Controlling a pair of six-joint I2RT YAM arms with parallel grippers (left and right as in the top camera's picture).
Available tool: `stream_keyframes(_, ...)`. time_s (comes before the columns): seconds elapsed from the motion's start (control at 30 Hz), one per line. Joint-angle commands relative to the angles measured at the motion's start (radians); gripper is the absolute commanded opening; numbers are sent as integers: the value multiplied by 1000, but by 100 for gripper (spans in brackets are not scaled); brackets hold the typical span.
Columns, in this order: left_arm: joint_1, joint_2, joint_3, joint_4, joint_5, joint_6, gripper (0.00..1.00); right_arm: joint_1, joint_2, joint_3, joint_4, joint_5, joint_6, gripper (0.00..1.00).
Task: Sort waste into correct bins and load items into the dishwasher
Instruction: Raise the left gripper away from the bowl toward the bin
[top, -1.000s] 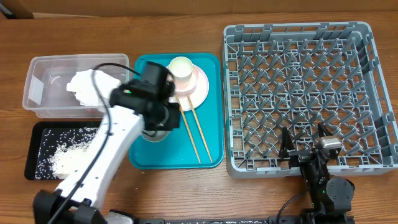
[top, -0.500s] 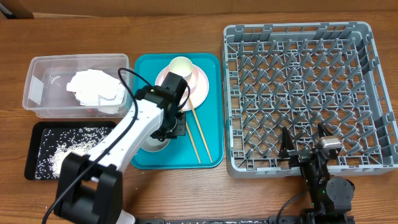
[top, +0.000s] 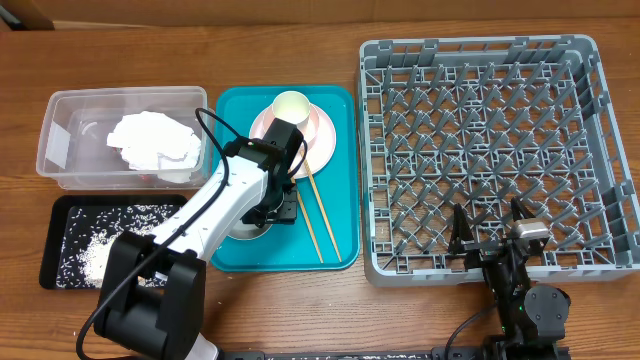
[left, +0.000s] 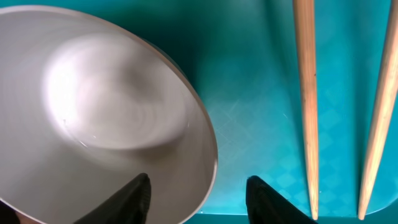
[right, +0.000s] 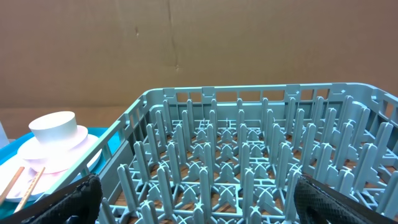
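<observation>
Two parted jaws of the left tool (left: 198, 188) straddle the rim of the grey bowl (left: 93, 112) on the teal tray (left: 249, 93), having just let go of it; the right tool (right: 202, 202) hangs open.

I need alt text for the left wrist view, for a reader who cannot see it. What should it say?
The left gripper, jaws apart, straddles the rim of a pale bowl that sits on a teal tray. Two wooden chopsticks lie side by side on the tray, at the right of the picture.
</observation>
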Motion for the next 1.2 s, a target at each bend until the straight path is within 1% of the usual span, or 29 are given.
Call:
stream_keyframes(0.0,0,5,27,-9,9,-6,50,-3,-8,-11,6,1,-4,100)
stream_keyframes(0.07,2,-1,79,-41,8,6,48,-3,-8,-11,6,1,-4,100)
stream_keyframes(0.17,13,-15,215,-127,5,28,47,-3,-8,-11,6,1,-4,100)
stream_keyframes(0.23,29,-25,326,-180,3,33,48,-3,-8,-11,6,1,-4,100)
stream_keyframes(0.33,73,-43,491,-230,7,33,54,-3,-8,-11,6,1,-4,100)
stream_keyframes(0.4,107,-50,575,-246,6,32,65,-3,-8,-11,6,1,-4,100)
stream_keyframes(0.43,130,-54,615,-250,4,32,81,-3,-8,-11,6,1,-4,100)
stream_keyframes(0.47,152,-58,645,-250,3,32,100,-3,-8,-11,6,1,-4,100)
stream_keyframes(0.53,194,-61,681,-250,3,32,100,-3,-8,-11,6,1,-4,100)
stream_keyframes(0.7,243,-58,684,-289,5,32,100,-3,-8,-11,6,1,-4,100)
stream_keyframes(1.17,247,-58,684,-294,5,31,100,-3,-8,-11,6,1,-5,100)
